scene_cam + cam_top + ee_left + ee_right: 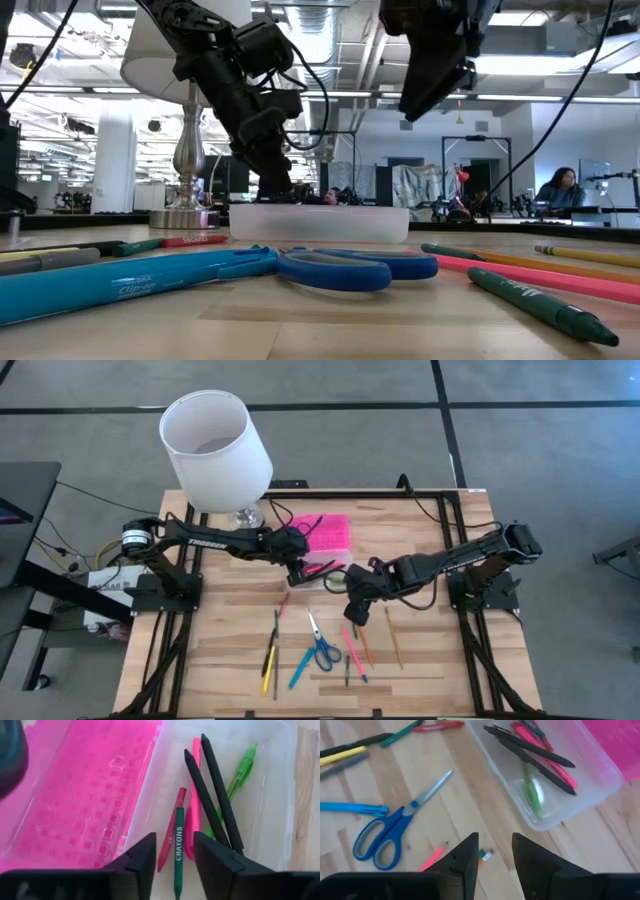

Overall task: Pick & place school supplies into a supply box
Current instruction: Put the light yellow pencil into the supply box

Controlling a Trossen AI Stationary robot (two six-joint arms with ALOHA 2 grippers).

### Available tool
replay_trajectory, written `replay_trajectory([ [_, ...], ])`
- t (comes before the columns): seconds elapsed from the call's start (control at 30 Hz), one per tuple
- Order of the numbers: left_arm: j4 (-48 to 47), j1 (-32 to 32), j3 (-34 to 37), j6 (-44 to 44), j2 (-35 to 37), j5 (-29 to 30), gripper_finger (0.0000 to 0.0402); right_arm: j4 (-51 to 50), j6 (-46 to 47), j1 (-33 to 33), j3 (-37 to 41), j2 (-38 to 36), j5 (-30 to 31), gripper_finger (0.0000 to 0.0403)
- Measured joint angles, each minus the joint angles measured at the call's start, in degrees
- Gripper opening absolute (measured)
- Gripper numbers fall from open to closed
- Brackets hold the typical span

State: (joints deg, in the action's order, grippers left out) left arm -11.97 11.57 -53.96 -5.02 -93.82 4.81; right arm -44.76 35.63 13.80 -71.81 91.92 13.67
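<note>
Clear plastic box | left end effector spread above it, crayon dropped | right end effector spread over tabletop | next: grasp pencil

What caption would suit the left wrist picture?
Left gripper open above the clear box, a green crayon lying below among pens, pink lid alongside.

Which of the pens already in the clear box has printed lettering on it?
The dark green crayon, stamped CRAYONS, lying right below the left claw. The black, pink and light green ones beside it show no lettering.
</note>
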Motion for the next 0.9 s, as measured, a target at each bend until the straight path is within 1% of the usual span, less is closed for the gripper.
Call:
replay_trajectory([
  [0.1,-0.26,0.02,0.01,-1.46,0.45,-1.83,0.0148,-3.62,4.51,0.09,0.0,0.0,1.16,0.0111],
  [0.17,-0.48,-0.08,-0.26,-1.97,1.16,-2.83,0.0154,-6.93,7.96,0.42,0.0,0.0,1.51,0.0111],
  [0.3,-1.67,-1.0,-1.22,-2.71,3.38,-4.16,0.0153,-13.33,16.64,2.23,0.0,0.0,1.39,0.0111],
  [0.4,-2.64,-2.0,-1.8,-2.78,5.79,-4.1,0.0149,-16.75,25.92,4.13,0.0,0.0,1.1,0.0111],
  [0.5,-3.64,-2.72,-1.81,-3.55,8.13,-3.97,0.0147,-18.29,33.83,5.8,0.0,0.0,-1.12,0.0111],
  [0.6,-5.17,-3.37,-1.81,-4.72,10.38,-2.67,0.0146,-18.45,38.41,7.39,-0.01,0.23,-2.0,0.0111],
  [0.73,-7.33,-4.04,-1.81,-4.79,12.41,-2.47,0.0146,-19.66,42.88,9.12,-0.02,1.83,-2.8,0.0111],
  [0.9,-9.58,-4.98,-1.81,-4.82,14.01,-2.46,0.0146,-19.69,47.41,10.88,0.15,5.1,-7.12,0.0111],
])
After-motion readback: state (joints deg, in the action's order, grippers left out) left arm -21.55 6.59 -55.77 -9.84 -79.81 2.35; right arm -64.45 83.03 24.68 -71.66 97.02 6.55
